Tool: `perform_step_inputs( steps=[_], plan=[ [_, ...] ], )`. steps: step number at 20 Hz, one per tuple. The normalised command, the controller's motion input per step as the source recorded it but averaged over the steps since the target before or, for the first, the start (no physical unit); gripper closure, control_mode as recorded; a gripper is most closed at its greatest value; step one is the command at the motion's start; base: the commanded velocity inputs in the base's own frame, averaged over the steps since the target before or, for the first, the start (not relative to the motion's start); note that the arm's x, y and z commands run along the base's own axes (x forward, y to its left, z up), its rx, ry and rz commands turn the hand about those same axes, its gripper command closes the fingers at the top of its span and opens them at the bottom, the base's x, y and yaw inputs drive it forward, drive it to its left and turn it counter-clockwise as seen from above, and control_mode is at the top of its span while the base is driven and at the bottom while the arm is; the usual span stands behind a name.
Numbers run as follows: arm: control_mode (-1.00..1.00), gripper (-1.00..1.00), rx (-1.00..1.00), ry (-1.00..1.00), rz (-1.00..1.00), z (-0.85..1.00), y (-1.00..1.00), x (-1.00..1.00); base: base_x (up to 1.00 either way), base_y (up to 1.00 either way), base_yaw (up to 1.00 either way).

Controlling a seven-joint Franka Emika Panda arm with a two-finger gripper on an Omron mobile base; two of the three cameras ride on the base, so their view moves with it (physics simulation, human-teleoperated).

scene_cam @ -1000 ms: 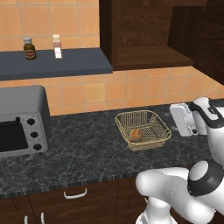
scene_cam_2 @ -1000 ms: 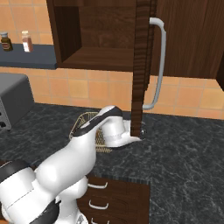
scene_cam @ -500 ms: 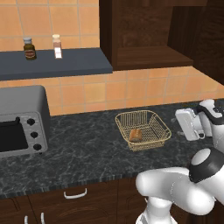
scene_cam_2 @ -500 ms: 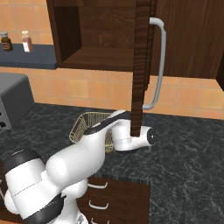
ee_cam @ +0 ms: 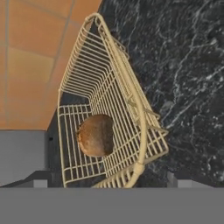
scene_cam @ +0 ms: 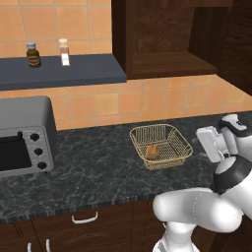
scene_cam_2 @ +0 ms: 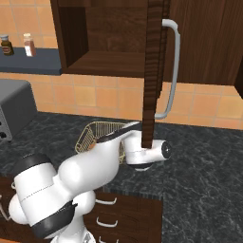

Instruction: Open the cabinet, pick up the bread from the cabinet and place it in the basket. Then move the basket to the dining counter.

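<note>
Black speckled worktop (scene_cam: 98,167) runs under an orange tile wall, and I see the basket (scene_cam: 160,145) sitting on it toward the back edge, right of the middle in the left base view. Bread (scene_cam: 152,152) lies inside the basket on its mesh floor, near the front-left corner there; in the hand view the bread (ee_cam: 96,134) rests on the basket (ee_cam: 127,100) bottom, near the middle of the frame. Cabinet (scene_cam_2: 118,42) above is open, its door (scene_cam_2: 153,71) swung out edge-on in the right base view with the silver bar handle (scene_cam_2: 172,71) on it, shelf inside bare wood. Gripper (scene_cam: 214,143) sits just right of the basket, above the worktop's right part, not touching the basket as far as I can see. Finger state: I cannot tell; the tips at the bottom of the hand view are mostly cut off. Toaster oven (scene_cam: 22,135) stands at the worktop's left end. Two small jars (scene_cam: 33,54) stand on the grey shelf (scene_cam: 59,71) up left.
</note>
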Motion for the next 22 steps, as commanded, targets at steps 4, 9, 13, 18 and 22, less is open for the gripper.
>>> perform_step_inputs(
  steps=[4,9,13,18,22],
  plan=[
    [-1.00,-1.00,-0.01,0.06,0.05,-0.27,0.04,0.00,0.00,0.00,0.00],
    [-1.00,-1.00,-0.03,0.00,0.04,-0.28,0.10,0.02,0.00,0.00,0.00],
    [-1.00,-1.00,-0.03,0.00,0.01,-0.29,0.00,0.14,0.00,0.00,0.00],
    [-1.00,-1.00,-0.01,0.00,0.00,-0.17,0.11,0.30,0.00,0.00,0.00],
    [-1.00,-1.00,0.00,0.00,0.00,-0.24,0.21,0.17,0.00,0.00,0.00]
  ],
)
